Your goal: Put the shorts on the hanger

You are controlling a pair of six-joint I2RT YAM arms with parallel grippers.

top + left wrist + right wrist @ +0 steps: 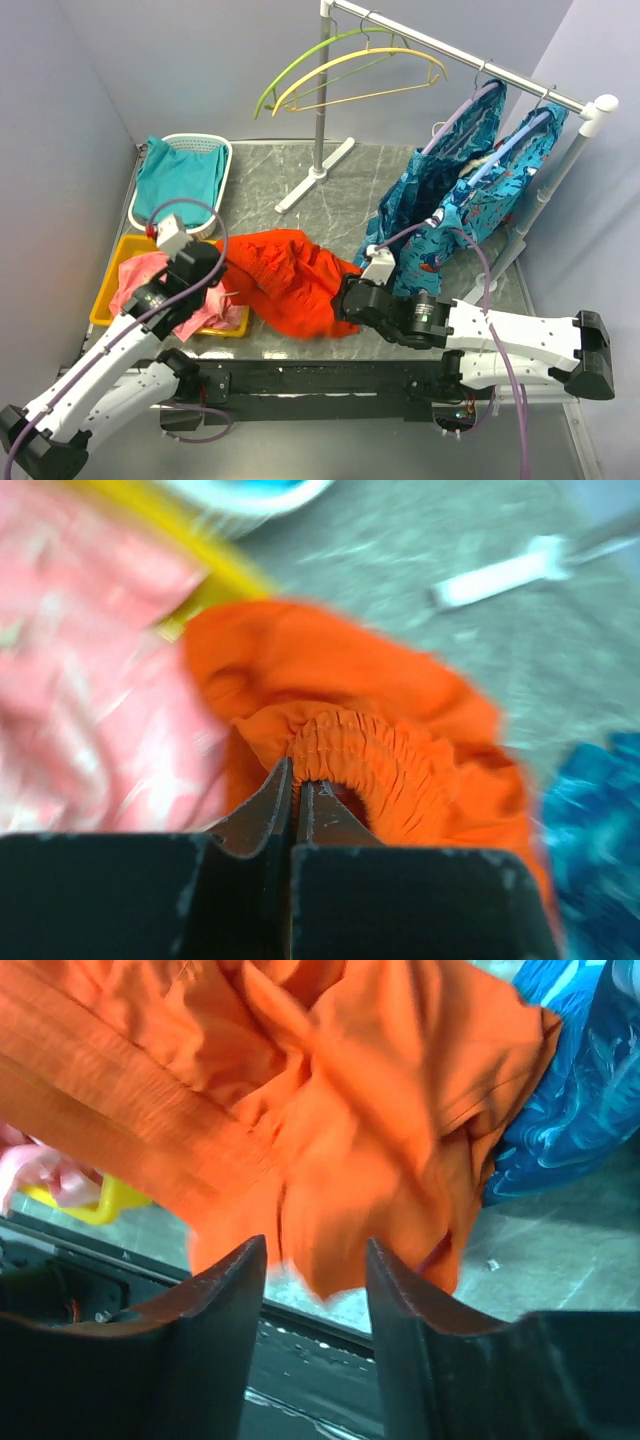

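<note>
The left gripper (303,788) has its fingers pressed tight together, pinching the gathered elastic waistband of the shorts (400,710) right at the tips; the wrist view is blurred, but the orange band arches up out of the closed tips. The right gripper (315,1250) stands with its fingers apart and nothing between them, the loose lower edge of the shorts hanging just beyond the gap. From above, the left gripper sits at the left end of the shorts and the right gripper at their near right edge. The shorts hang crumpled from the left gripper above the marble table (330,200) near the front, stretched between the two arms. To their left, touching the cloth, is a yellow tray (100,315) holding a pink cloth (150,280), and farther back on the left a white basket (225,150) with teal fabric in it. To the right, two blue patterned garments (470,190) hang from a rack rail (450,50), their hems close to the shorts. The hanger (345,60) hangs at the far left end of that rail, just beside a lime-green hanger (285,70), well apart from the shorts.
</note>
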